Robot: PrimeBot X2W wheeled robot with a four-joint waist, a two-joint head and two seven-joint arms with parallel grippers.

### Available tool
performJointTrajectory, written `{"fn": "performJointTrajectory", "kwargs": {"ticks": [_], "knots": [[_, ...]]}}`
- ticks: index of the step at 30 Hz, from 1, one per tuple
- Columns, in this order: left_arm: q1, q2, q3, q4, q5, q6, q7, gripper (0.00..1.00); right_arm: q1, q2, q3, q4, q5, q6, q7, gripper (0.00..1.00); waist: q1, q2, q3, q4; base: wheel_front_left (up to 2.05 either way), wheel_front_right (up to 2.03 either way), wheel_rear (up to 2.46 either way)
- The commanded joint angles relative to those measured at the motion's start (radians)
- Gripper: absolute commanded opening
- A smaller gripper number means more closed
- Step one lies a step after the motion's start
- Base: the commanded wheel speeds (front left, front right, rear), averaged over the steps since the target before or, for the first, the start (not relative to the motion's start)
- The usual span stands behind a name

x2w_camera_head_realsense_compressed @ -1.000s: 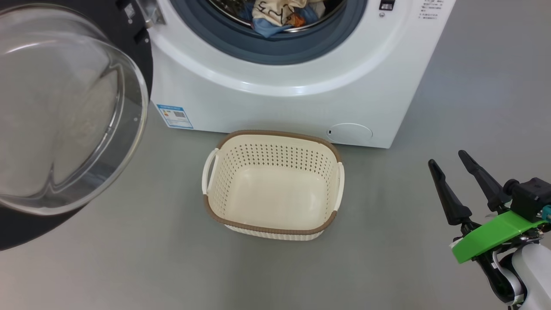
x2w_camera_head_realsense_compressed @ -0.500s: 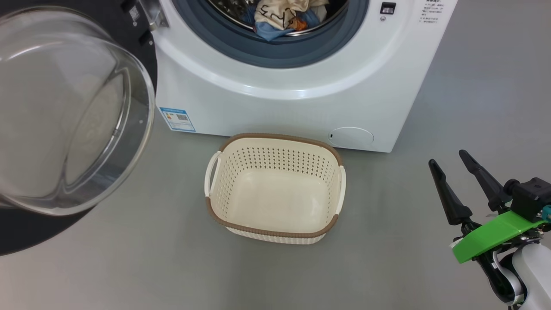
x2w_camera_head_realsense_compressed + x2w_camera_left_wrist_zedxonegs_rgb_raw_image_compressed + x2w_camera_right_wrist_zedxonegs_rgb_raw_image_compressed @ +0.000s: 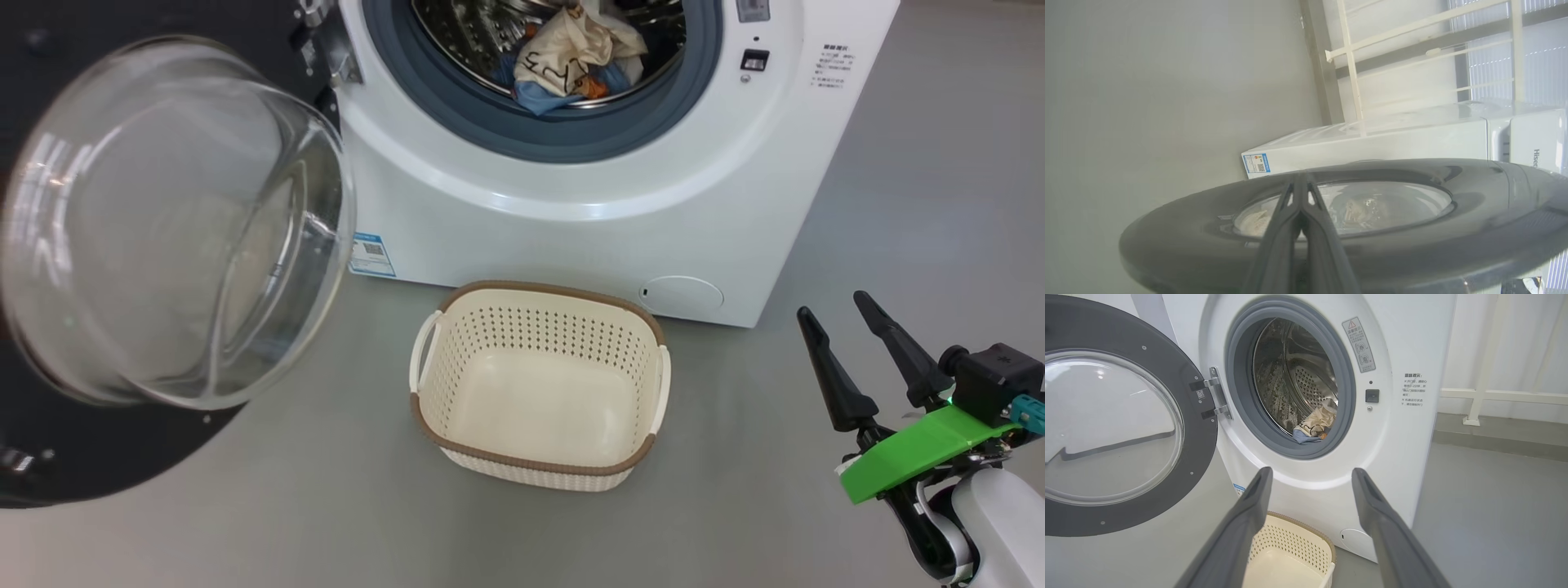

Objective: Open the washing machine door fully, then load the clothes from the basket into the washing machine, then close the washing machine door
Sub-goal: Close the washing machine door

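So the washing machine door (image 3: 175, 229) is hanging wide open off to the left of the washing machine (image 3: 604, 212). The right pincer (image 3: 831, 304) is hovering low on the right over the floor (image 3: 735, 506). Its fingers are spread apart and gripping nothing, and it's sitting well away from the door, with the basket (image 3: 531, 467) between them. The basket is sitting empty just in front of the machine. The clothes (image 3: 571, 61) are lying in the drum, just behind the lower lip of the gasket (image 3: 539, 135).

In the left wrist view, the left pincer (image 3: 1299, 179) is clenched tight, fingers pressed together with nothing between them. It's pointing across the dark outer face of the door, tips over the glass. I can't tell if it's actually touching the door or just floating close to it.

Stuff that's hard to make out in the head view:
- The door is getting cut off at the left edge.
- The top of the machine is running out of frame.
- The glass bowl is covering part of the energy label (image 3: 374, 255).
- Only part of the clothes bundle is showing.
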Motion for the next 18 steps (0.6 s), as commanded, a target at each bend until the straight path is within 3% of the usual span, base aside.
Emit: {"fn": "performJointTrajectory", "kwargs": {"ticks": [1, 8, 18], "knots": [[0.024, 0.024, -0.007, -0.044, 0.002, -0.007, 0.037, 0.0, 0.016, -0.009, 0.004, -0.018, -0.001, 0.004, -0.008, 1.0, 0.0001, 0.0, -0.015, 0.012, 0.0, 0.0, 0.0], [0.098, -0.018, -0.037, -0.162, -0.022, -0.008, 0.16, 0.0, 0.047, 0.013, -0.012, -0.019, 0.001, 0.004, -0.008, 1.0, 0.0001, 0.0, -0.052, 0.041, 0.0, 0.0, 0.0], [0.191, -0.091, -0.049, -0.291, -0.056, -0.008, 0.244, 0.0, 0.066, 0.033, -0.013, -0.015, 0.007, 0.004, -0.008, 1.0, 0.0001, 0.0, -0.099, 0.064, 0.0, 0.0, 0.0]]}}
